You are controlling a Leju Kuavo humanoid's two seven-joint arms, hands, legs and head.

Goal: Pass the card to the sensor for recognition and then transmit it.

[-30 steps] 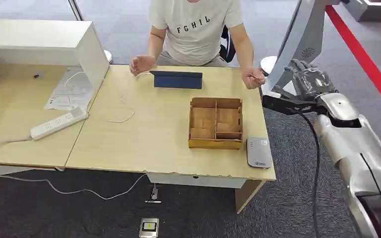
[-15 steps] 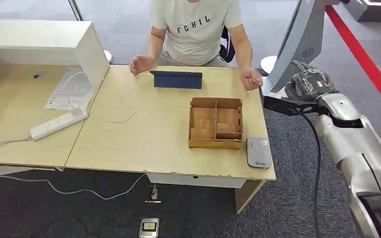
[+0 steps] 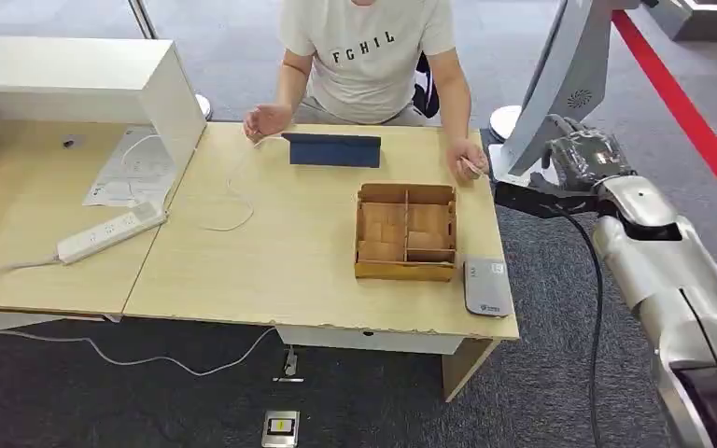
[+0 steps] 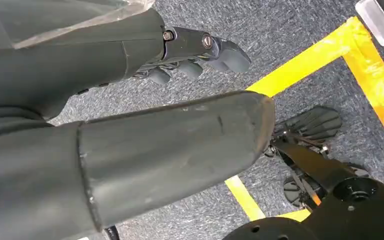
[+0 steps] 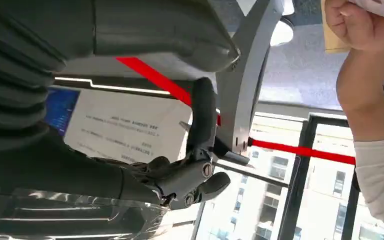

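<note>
My right hand (image 3: 586,159) is raised off the table's right edge, level with the far corner. It holds nothing; its dark fingers (image 5: 190,180) are apart from the thumb. A person seated behind the table rests a hand (image 3: 467,159) on that corner, pinching a small white card (image 5: 382,7) a short way from my right hand. The grey card sensor (image 3: 487,287) lies flat at the near right corner of the table. My left hand (image 4: 80,80) hangs over the carpet, fingers (image 4: 200,50) loosely spread and holding nothing.
A wooden compartment box (image 3: 406,231) sits beside the sensor. A dark blue tablet stand (image 3: 334,149) is at the far edge, a white power strip (image 3: 110,231) and a white shelf unit (image 3: 84,79) at the left. A grey post (image 3: 560,75) rises behind my right hand.
The person's hand with the card has dropped slightly onto the table corner. My right hand has barely moved.
</note>
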